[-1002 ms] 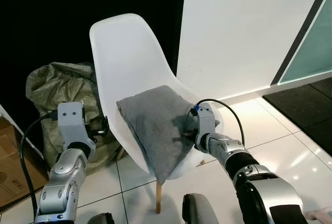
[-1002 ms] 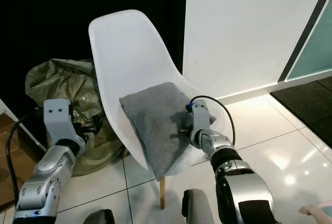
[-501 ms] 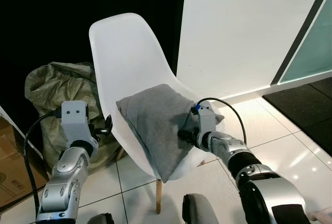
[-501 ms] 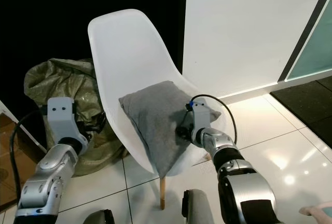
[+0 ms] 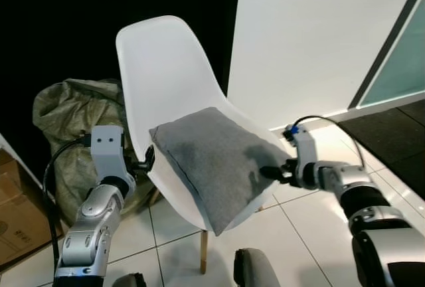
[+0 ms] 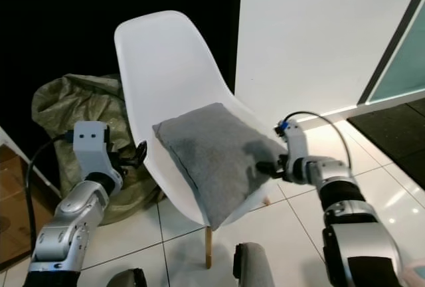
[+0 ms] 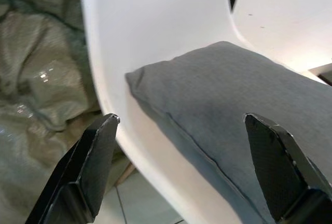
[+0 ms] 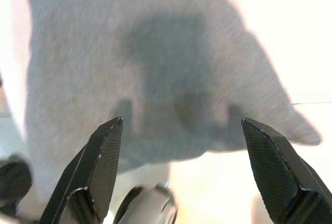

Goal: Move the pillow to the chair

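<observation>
A grey pillow (image 5: 212, 161) lies on the seat of a white shell chair (image 5: 166, 68), its near corner hanging over the seat's front edge. My right gripper (image 5: 272, 173) is at the pillow's right corner, open, with nothing between its fingers; in the right wrist view the pillow (image 8: 155, 53) sits a little ahead of the spread fingertips (image 8: 101, 162). My left gripper (image 5: 147, 161) is open beside the chair's left edge. In the left wrist view the seat rim (image 7: 155, 146) and the pillow (image 7: 249, 99) lie between its fingers (image 7: 96, 167).
An olive-green sack (image 5: 60, 114) slumps on the floor behind the chair on the left, by a cardboard box (image 5: 16, 220). A white wall (image 5: 312, 34) stands behind the chair on the right, with a teal glass panel (image 5: 398, 68) and a dark mat (image 5: 392, 127). The floor is glossy white tile (image 5: 312, 234).
My right gripper has let go of the pillow and drawn back to the right. The pillow now lies flatter on the seat. My left gripper has moved in toward the chair's left edge.
</observation>
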You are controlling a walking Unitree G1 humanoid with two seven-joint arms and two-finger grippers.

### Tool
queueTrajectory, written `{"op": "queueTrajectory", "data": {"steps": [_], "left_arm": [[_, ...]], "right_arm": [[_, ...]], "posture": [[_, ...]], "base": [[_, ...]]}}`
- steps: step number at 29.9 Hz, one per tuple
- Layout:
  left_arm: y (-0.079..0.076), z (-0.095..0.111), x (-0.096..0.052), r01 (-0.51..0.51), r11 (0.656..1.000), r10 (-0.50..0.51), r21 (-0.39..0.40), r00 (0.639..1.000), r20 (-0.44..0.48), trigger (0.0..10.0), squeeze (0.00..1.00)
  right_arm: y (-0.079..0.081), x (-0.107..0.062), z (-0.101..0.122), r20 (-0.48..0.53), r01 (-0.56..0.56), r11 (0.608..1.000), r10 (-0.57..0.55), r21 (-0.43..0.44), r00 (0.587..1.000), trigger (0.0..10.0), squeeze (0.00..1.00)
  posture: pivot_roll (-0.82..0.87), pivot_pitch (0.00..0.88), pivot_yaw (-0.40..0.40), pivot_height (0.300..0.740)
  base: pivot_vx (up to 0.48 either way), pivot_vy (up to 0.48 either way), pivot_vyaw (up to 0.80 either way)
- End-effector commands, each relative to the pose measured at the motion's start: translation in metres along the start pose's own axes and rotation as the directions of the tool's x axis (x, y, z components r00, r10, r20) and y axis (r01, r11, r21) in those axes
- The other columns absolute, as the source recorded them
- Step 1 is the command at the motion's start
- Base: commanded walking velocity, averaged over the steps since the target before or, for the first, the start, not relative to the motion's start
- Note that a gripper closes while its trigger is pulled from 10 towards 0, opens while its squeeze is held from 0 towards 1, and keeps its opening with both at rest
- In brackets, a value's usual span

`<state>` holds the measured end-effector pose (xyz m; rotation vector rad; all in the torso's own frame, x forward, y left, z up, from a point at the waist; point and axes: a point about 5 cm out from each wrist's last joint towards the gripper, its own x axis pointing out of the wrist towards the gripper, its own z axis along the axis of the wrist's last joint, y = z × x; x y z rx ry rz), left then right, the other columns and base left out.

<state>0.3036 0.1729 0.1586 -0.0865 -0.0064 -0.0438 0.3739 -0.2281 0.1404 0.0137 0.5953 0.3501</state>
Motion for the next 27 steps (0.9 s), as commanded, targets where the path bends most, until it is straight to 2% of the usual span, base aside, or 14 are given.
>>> {"op": "queueTrajectory", "data": {"steps": [1, 3, 5, 7, 8, 9, 10, 11, 13, 14, 15, 17, 23, 27], "left_arm": [[-0.002, -0.002, 0.0, 0.006, 1.0, -0.006, -0.001, 1.0, -0.002, 10.0, 0.0], [-0.002, -0.002, 0.0, 0.007, 1.0, -0.007, 0.0, 1.0, -0.002, 10.0, 0.0], [-0.018, -0.001, 0.0, 0.082, 0.992, -0.083, 0.091, 0.997, 0.003, 10.0, 0.0], [-0.018, -0.001, 0.0, 0.082, 0.992, -0.083, 0.091, 0.997, 0.003, 10.0, 0.0], [-0.031, 0.0, -0.002, 0.128, 0.981, -0.131, 0.148, 0.991, 0.009, 10.0, 0.0], [-0.031, 0.0, -0.002, 0.128, 0.981, -0.131, 0.148, 0.991, 0.009, 10.0, 0.0], [-0.033, 0.0, -0.003, 0.137, 0.978, -0.141, 0.159, 0.99, 0.013, 10.0, 0.0], [-0.033, 0.0, -0.003, 0.137, 0.978, -0.141, 0.159, 0.99, 0.013, 10.0, 0.0], [-0.04, 0.001, -0.006, 0.163, 0.969, -0.168, 0.185, 0.986, 0.014, 10.0, 0.0], [-0.04, 0.001, -0.006, 0.163, 0.969, -0.168, 0.185, 0.986, 0.014, 10.0, 0.0], [-0.042, 0.0, -0.008, 0.176, 0.965, -0.182, 0.194, 0.983, 0.011, 10.0, 0.0], [-0.05, -0.009, -0.017, 0.213, 0.931, -0.215, 0.298, 0.976, -0.027, 10.0, 0.0], [-0.045, -0.01, -0.024, 0.152, 0.94, -0.156, 0.306, 0.988, -0.013, 10.0, 0.0], [-0.035, -0.014, -0.033, 0.065, 0.926, -0.058, 0.373, 0.998, -0.028, 10.0, 0.0]], "right_arm": [[0.001, 0.0, 0.008, 0.04, 0.012, 1.0, -0.012, -0.003, 0.999, 10.0, 0.0], [0.0, -0.001, 0.009, 0.049, 0.019, 1.0, -0.019, -0.002, 0.999, 10.0, 0.0], [0.012, 0.0, 0.025, 0.309, -0.044, 0.989, -0.002, 0.141, 0.951, 10.0, 0.0], [0.012, 0.0, 0.025, 0.309, -0.044, 0.989, -0.002, 0.141, 0.951, 10.0, 0.0], [0.034, 0.002, 0.022, 0.466, -0.141, 0.964, 0.02, 0.226, 0.885, 10.0, 0.0], [0.034, 0.002, 0.022, 0.466, -0.141, 0.964, 0.02, 0.226, 0.885, 10.0, 0.0], [0.044, 0.003, 0.018, 0.489, -0.178, 0.953, 0.037, 0.245, 0.871, 10.0, 0.0], [0.044, 0.003, 0.018, 0.489, -0.178, 0.953, 0.037, 0.245, 0.871, 10.0, 0.0], [0.066, 0.008, 0.001, 0.464, -0.181, 0.969, 0.085, 0.166, 0.882, 10.0, 0.0], [0.066, 0.008, 0.001, 0.464, -0.181, 0.969, 0.085, 0.166, 0.882, 10.0, 0.0], [0.074, 0.009, -0.006, 0.448, -0.17, 0.978, 0.1, 0.119, 0.889, 10.0, 0.0], [0.091, 0.015, -0.026, 0.386, -0.118, 0.993, 0.112, -0.009, 0.916, 10.0, 0.0], [0.087, 0.015, -0.028, 0.366, -0.062, 0.997, 0.074, -0.046, 0.928, 10.0, 0.0], [0.086, 0.014, -0.035, 0.343, 0.0, 0.997, 0.026, -0.074, 0.939, 10.0, 0.0]], "posture": [[-0.13, 0.077, -0.042, 0.58], [-0.13, 0.077, -0.042, 0.58], [-0.13, 0.071, -0.04, 0.58], [-0.13, 0.071, -0.04, 0.58], [-0.13, 0.068, -0.03, 0.58], [-0.13, 0.068, -0.03, 0.58], [-0.13, 0.068, -0.03, 0.58], [-0.13, 0.068, -0.03, 0.58], [-0.13, 0.069, -0.03, 0.58], [-0.13, 0.069, -0.03, 0.58], [-0.13, 0.069, -0.03, 0.58], [-0.13, 0.072, -0.028, 0.58], [-0.13, 0.07, -0.028, 0.58], [-0.13, 0.07, -0.028, 0.58]], "base": [[0.0, 0.0, 0.0], [0.0, 0.0, 0.0], [0.0, 0.0, 0.0], [0.0, 0.0, 0.0], [0.0, 0.0, 0.0], [0.0, 0.0, 0.0], [0.0, 0.0, 0.0], [0.0, 0.0, 0.0], [0.0, 0.0, 0.0], [0.0, 0.0, 0.0], [0.0, 0.0, 0.0], [0.0, 0.0, 0.0], [0.0, 0.0, 0.0], [0.0, 0.0, 0.0]]}}
